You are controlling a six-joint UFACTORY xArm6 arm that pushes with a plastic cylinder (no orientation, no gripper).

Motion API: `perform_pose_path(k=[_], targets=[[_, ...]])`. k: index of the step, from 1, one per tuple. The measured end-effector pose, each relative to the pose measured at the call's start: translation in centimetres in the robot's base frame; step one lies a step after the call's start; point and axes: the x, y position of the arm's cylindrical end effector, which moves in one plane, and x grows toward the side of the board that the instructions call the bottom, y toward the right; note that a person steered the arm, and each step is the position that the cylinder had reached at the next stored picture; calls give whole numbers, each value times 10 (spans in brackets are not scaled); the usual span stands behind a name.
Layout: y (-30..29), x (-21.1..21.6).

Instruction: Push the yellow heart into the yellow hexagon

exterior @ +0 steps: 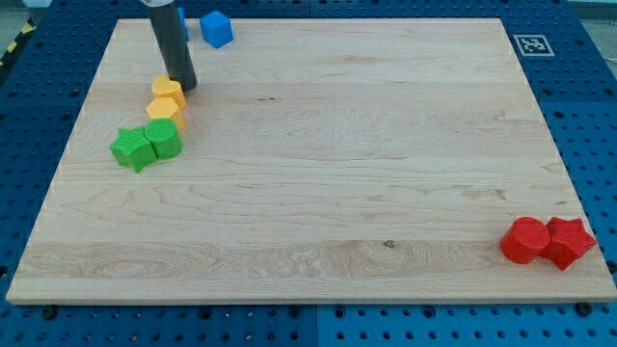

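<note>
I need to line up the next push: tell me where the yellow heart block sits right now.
The yellow heart block sits near the wooden board's upper-left edge, touching the yellow hexagon block just below it, with my tip right beside it on the view's right.

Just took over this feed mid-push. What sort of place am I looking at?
Most likely a robotics lab bench. A wooden board sits on a blue perforated table, with a printed marker tag at the board's corner. My tip is touching the yellow blocks.
</note>
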Motion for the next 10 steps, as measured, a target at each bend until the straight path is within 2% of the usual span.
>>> perform_pose_path(k=[3, 10], targets=[[-42, -20], [-41, 2]])
